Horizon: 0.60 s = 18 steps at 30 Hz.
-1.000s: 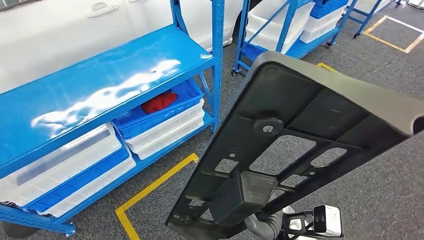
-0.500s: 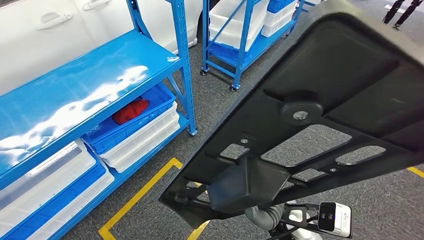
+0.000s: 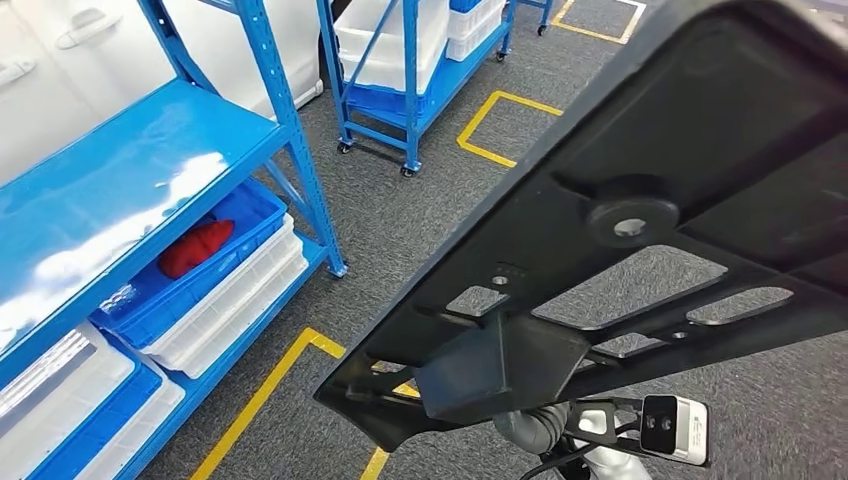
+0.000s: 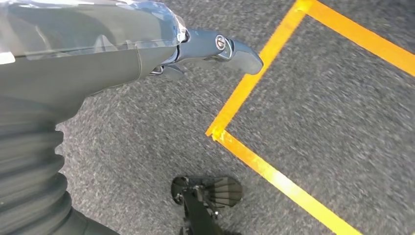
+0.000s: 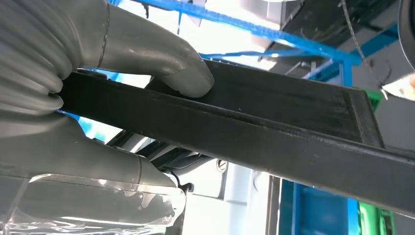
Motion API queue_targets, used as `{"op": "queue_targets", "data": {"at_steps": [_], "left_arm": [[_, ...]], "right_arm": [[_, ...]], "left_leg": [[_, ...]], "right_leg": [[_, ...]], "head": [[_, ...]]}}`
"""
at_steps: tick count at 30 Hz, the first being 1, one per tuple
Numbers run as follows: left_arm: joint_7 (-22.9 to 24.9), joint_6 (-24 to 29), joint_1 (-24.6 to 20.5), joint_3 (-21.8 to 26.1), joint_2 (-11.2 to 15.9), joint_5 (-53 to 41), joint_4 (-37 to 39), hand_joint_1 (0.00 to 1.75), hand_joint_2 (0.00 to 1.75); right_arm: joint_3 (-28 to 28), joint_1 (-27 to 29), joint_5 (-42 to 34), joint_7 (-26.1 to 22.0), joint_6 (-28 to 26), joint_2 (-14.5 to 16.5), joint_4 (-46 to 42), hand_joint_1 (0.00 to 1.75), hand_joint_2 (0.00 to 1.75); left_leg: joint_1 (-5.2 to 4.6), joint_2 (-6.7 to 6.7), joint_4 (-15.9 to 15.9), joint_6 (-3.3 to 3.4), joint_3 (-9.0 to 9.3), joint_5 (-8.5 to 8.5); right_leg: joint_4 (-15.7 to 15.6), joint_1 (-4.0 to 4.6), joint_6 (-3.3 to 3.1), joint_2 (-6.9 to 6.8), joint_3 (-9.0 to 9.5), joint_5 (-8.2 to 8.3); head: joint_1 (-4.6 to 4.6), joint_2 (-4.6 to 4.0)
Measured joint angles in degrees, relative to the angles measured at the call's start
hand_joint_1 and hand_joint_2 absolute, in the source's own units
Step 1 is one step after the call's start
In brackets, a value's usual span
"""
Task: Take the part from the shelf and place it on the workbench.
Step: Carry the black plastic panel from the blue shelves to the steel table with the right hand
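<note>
The robot carries a large black plastic part, a flat moulded panel with ribs, cut-out windows and a round boss, held up high and tilted so that its underside faces the head camera and covers most of the right side of the scene. The right hand grasps the part by its near edge: the thick grey thumb presses on one face of the panel's rim, and the rest of the hand wraps the other face. From above, that hand is mostly hidden behind the part, with just a bit of the grey wrist cover and the wrist camera peeking out below the panel's near end. The left hand hangs down over the grey carpet floor, holding nothing, its dark fingers stretched out loosely above a yellow floor marking. To the left stands a blue shelf rack with a glossy blue shelf board; under it sit white bins and a blue bin holding something red. Farther off, a second blue rack on castors holds more white bins.
</note>
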Motion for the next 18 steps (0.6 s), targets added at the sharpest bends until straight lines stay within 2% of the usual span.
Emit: {"op": "queue_targets", "data": {"at_steps": [1, 3, 4, 5, 6, 7, 8, 10, 11, 12, 14, 15, 16, 18], "left_arm": [[-0.02, 0.0, -0.02, 0.0, 0.06, 0.02, 0.0, 0.0, 1.75], [-0.25, 0.01, 0.2, 0.01, 0.22, 0.2, 0.0, 0.0, 1.75], [-0.39, 0.01, 0.38, 0.04, 0.32, 0.3, 0.0, 0.0, 1.75], [-0.54, 0.02, 0.52, 0.08, 0.41, 0.4, 0.0, 0.0, 1.75], [-0.62, 0.02, 0.61, 0.12, 0.49, 0.44, 0.0, 0.0, 1.75], [-0.65, 0.03, 0.65, 0.16, 0.61, 0.46, 0.0, 0.0, 1.75], [-0.64, 0.06, 0.64, 0.19, 0.76, 0.46, 0.0, 0.0, 1.75], [-0.59, 0.18, 0.62, 0.26, 1.14, 0.43, -0.01, 0.0, 1.75], [-0.51, 0.26, 0.6, 0.31, 1.31, 0.41, -0.01, 0.0, 1.75], [-0.4, 0.33, 0.56, 0.36, 1.45, 0.41, -0.02, 0.0, 1.75], [-0.14, 0.44, 0.36, 0.48, 1.64, 0.56, -0.02, 0.0, 1.75], [-0.04, 0.48, 0.24, 0.57, 1.7, 0.73, -0.02, 0.0, 1.75], [0.05, 0.55, 0.18, 0.67, 1.72, 0.91, -0.02, 0.0, 1.75], [0.28, 0.74, 0.34, 0.87, 1.73, 1.17, -0.02, 0.0, 1.75]], "right_arm": [[-0.01, -0.17, -0.04, 0.0, -0.01, 0.07, 0.08, 1.75, 1.75], [-0.01, -0.53, -0.29, 0.0, -0.09, 0.28, 0.32, 1.75, 1.75], [-0.01, -0.64, -0.52, 0.0, -0.23, 0.4, 0.49, 1.75, 1.75], [0.01, -0.75, -0.85, 0.0, -0.5, 0.51, 0.68, 1.75, 1.75], [0.08, -0.95, -1.23, 0.0, -0.93, 0.6, 0.89, 1.75, 1.75], [0.22, -1.29, -1.67, 0.0, -1.57, 0.72, 1.11, 1.75, 1.75], [0.46, -1.78, -2.14, 0.0, -2.37, 0.85, 1.33, 1.75, 1.75], [1.06, -3.02, -3.15, 0.03, -4.02, 1.06, 1.73, 1.75, 1.75], [1.35, -3.59, -3.69, 0.06, -4.7, 1.14, 1.9, 1.75, 1.75], [1.58, -4.03, -4.18, 0.1, -5.18, 1.17, 2.05, 1.75, 1.75], [1.9, -4.56, -4.99, 0.16, -5.74, 1.2, 2.3, 1.75, 1.75], [2.0, -4.79, -5.33, 0.18, -5.89, 1.19, 2.43, 1.75, 1.75], [2.1, -5.1, -5.62, 0.2, -6.01, 1.19, 2.6, 1.75, 1.75], [2.26, -5.62, -6.14, 0.21, -6.09, 1.18, 3.19, 1.75, 1.75]], "left_leg": [[0.16, -1.38, 1.8, -0.22, -0.68, -1.26], [0.35, -4.26, 8.86, -0.42, -3.89, -5.05], [0.38, -4.71, 12.81, -0.47, -5.83, -6.61], [0.37, -4.91, 15.55, -0.51, -7.31, -7.22], [0.37, -4.98, 16.21, -0.51, -7.89, -6.64], [0.4, -5.08, 14.49, -0.46, -7.39, -4.96], [0.46, -5.51, 10.82, -0.39, -5.98, -2.55], [0.59, -7.65, 3.31, -0.15, -2.97, 0.81], [0.58, -8.46, 1.23, 0.03, -2.16, 1.44], [0.47, -8.85, 0.51, 0.27, -1.9, 1.44], [0.37, -7.84, 0.17, 1.01, -1.8, 1.77], [0.4, -7.3, -0.06, 1.43, -1.7, 2.0], [0.46, -6.67, -0.31, 1.86, -1.64, 2.19], [0.35, -5.36, -0.52, 2.36, -1.59, 2.28]], "right_leg": [[-0.21, -0.17, -0.37, 0.64, 0.07, 0.17], [-0.32, -0.25, -0.82, 1.99, 0.09, 0.32], [-0.29, -0.19, -0.89, 2.74, 0.06, 0.34], [-0.25, -0.13, -0.9, 3.55, 0.07, 0.35], [-0.18, -0.09, -0.9, 4.35, 0.08, 0.35], [-0.08, -0.08, -0.88, 5.16, 0.11, 0.33], [0.07, -0.11, -0.81, 5.95, 0.14, 0.3], [0.57, -0.1, -0.45, 7.41, -0.1, 0.19], [0.77, -0.13, -0.14, 8.0, -0.34, 0.19], [0.85, -0.2, 0.24, 8.55, -0.58, 0.27], [0.8, -0.36, 1.01, 9.1, -0.9, 0.47], [1.25, -0.33, 1.31, 8.29, -1.16, 0.17], [2.6, -0.26, 1.59, 6.93, -1.82, -0.73], [8.74, -0.3, 2.05, 3.78, -4.79, -4.11]], "head": [[0.0, 0.0], [0.0, 0.0], [0.0, 0.0], [0.0, 0.0], [0.0, 0.0], [0.0, 0.0], [0.0, 0.0], [0.0, 0.0], [0.0, 0.0], [0.0, 0.0], [0.0, 0.0], [0.01, 0.0], [0.01, 0.0], [0.01, 0.0]]}}
